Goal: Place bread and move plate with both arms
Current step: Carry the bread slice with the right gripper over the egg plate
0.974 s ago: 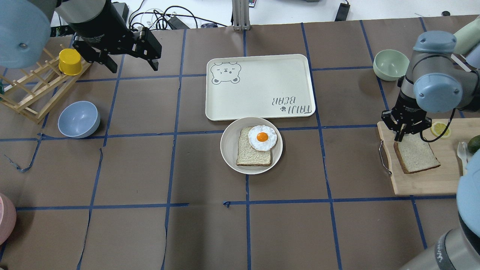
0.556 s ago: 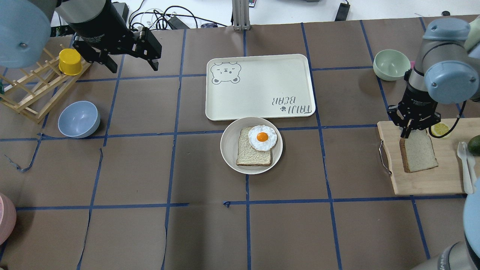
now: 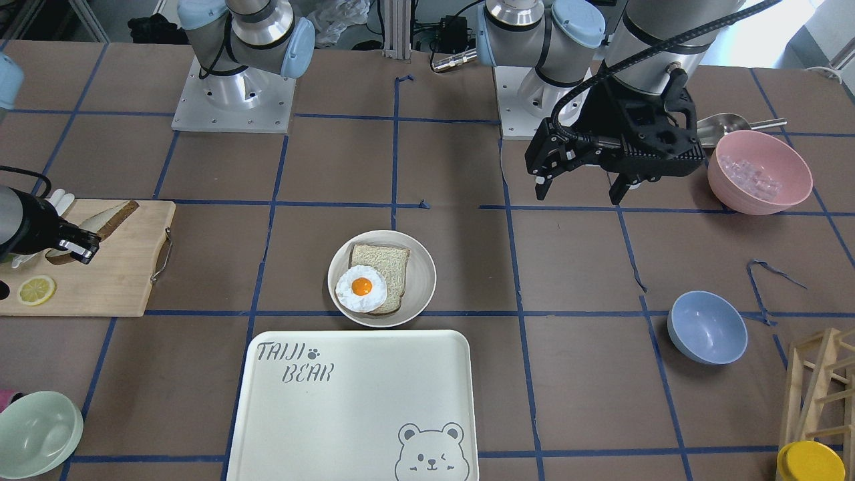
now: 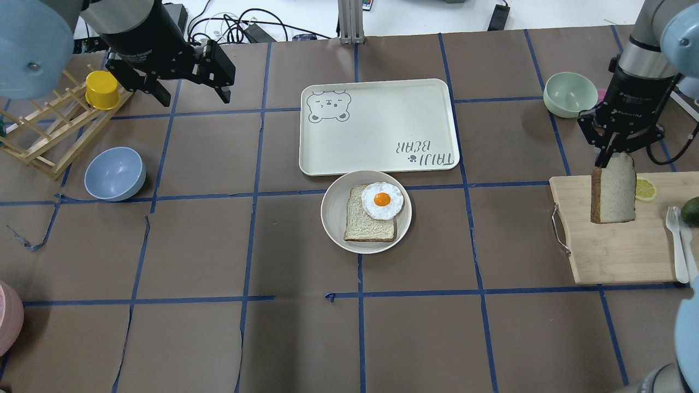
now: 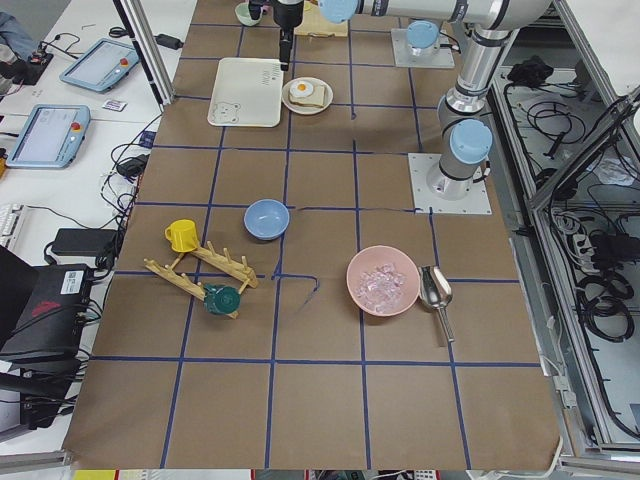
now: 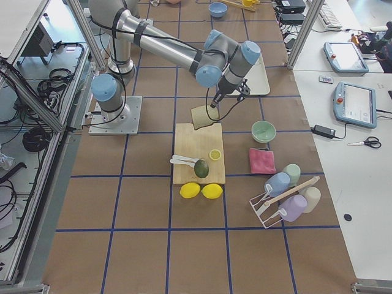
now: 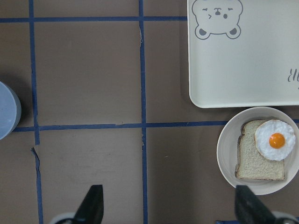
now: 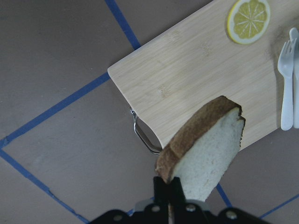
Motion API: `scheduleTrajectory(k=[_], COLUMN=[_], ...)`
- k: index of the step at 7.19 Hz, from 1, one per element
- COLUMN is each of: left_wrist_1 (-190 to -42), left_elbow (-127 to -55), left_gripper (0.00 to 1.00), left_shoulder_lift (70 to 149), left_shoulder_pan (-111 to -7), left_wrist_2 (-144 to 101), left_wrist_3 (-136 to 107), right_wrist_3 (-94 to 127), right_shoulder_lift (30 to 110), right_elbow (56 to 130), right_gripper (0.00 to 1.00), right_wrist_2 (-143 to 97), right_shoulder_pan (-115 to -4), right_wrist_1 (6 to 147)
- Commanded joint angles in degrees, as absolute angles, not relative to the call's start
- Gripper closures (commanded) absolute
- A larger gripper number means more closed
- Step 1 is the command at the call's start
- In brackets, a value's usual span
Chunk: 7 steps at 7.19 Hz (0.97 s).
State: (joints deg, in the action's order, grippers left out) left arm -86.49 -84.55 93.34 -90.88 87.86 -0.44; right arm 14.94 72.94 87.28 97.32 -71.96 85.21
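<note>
Overhead exterior gives me the clearest look at the bread (image 4: 614,188). It hangs on edge from the right tool (image 4: 616,154), which is clamped on the slice's top edge. Its long axis runs down from the fingers toward the cutting board (image 4: 611,256). The dark crust edge faces away from the board's lemon slice (image 4: 645,189), toward the board's metal-handle end, and the pale face is turned to the lemon side. In the right wrist view the slice (image 8: 205,149) juts out from the closed fingers, crust uppermost in the picture, with the board's handle corner beyond it. As far as I can tell it hangs over the board's far end without touching the wood. The lemon slice lies on the board just beside the hanging bread, and a white fork (image 4: 677,240) lies on the board near its outer end.

The plate (image 4: 333,218) sits on the table well apart from the board, off its handle end, and it carries the slice with the fried egg (image 4: 382,201). The bear-print tray (image 4: 377,125) lies just beside the plate, also well off the board's handle end. The left tool (image 4: 194,97) hangs beyond both, farthest from the board, its fingers spread wide apart and holding nothing.
</note>
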Motion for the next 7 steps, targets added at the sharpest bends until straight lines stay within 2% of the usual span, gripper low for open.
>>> scheduleTrajectory(k=[1, 3, 7], left_wrist_1=[-86.40, -86.48, -86.40], left_elbow=[-84.55, -84.55, -84.55], left_gripper=[0.00, 0.00, 0.00], left_shoulder_lift=[93.34, 93.34, 93.34], left_shoulder_pan=[-90.88, -90.88, -90.88], left_wrist_2=[87.80, 87.80, 87.80], left_wrist_3=[-0.44, -0.44, -0.44], right_wrist_3=[29.08, 41.00, 59.83], right_shoulder_lift=[73.12, 71.11, 66.10], right_elbow=[84.38, 82.36, 82.26], right_gripper=[1.00, 1.00, 1.00], right_wrist_2=[93.02, 83.37, 80.07], right_shoulder_pan=[-80.80, -88.39, -101.15], right_wrist_1=[83.32, 84.81, 94.31])
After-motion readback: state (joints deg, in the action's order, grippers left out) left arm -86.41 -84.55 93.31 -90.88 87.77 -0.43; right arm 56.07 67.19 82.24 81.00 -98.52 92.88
